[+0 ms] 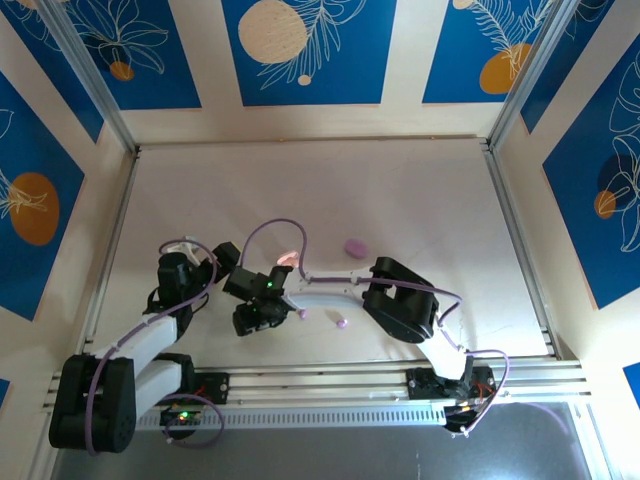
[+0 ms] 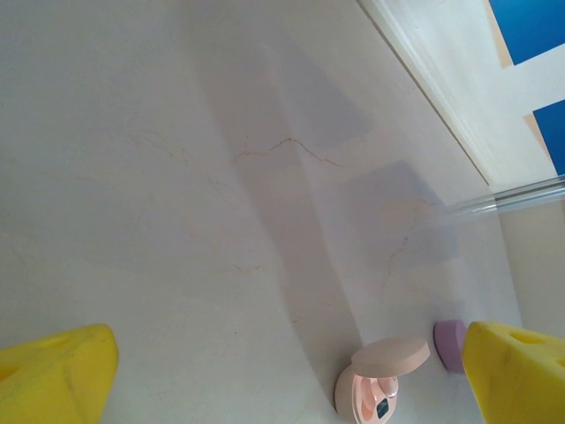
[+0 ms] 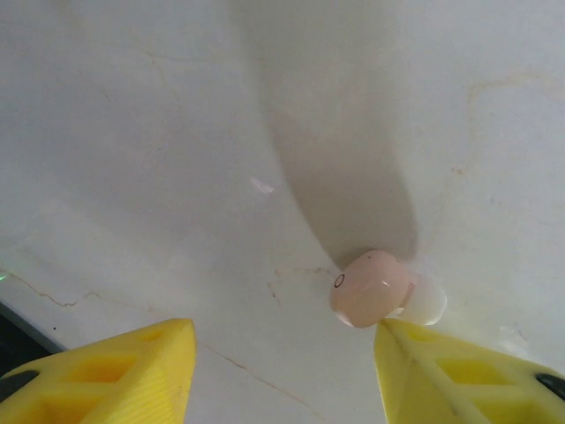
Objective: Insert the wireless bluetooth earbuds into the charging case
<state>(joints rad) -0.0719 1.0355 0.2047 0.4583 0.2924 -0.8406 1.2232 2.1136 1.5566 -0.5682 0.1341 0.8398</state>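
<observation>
Folded right arm [image 1: 335,290] reaches leftward, right gripper [image 3: 284,329] tipped down, jaws apart, empty | pink earbud [image 3: 371,289] on table [image 3: 132,132] between them, beside one | left gripper [image 2: 291,336] wide open, pink case [image 2: 380,380] ahead

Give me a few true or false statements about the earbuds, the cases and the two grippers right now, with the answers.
1. The pink case has its lid up. True.
2. The right gripper is clamped on a pink earbud. False: the earbud lies on the table between its open fingers.
3. The left gripper is wide open and empty. True.
4. The purple case is stacked on the pink case. False: it lies on the table beside it.
</observation>
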